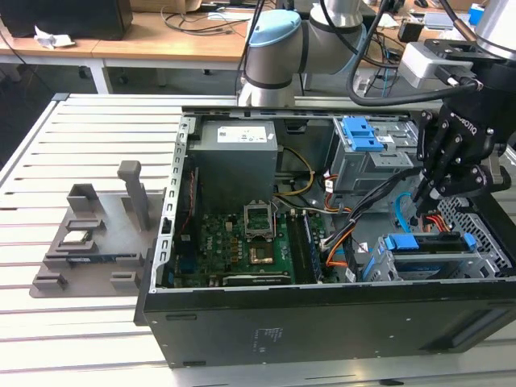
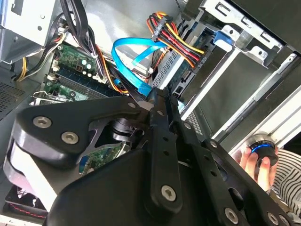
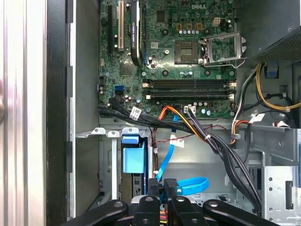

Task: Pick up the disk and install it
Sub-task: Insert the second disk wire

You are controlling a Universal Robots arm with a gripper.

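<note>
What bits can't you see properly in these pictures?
The disk: exterior view, sunk in its cage, so its label is hidden.
The gripper: first wrist view, cut off by the picture's edge.
The motherboard: second wrist view, mostly behind the gripper.

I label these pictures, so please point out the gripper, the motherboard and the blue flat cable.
gripper [image 1: 425, 193], exterior view, its tip
motherboard [image 1: 230, 242], exterior view, green board surface
blue flat cable [image 3: 168, 155], first wrist view, straight stretch
</note>
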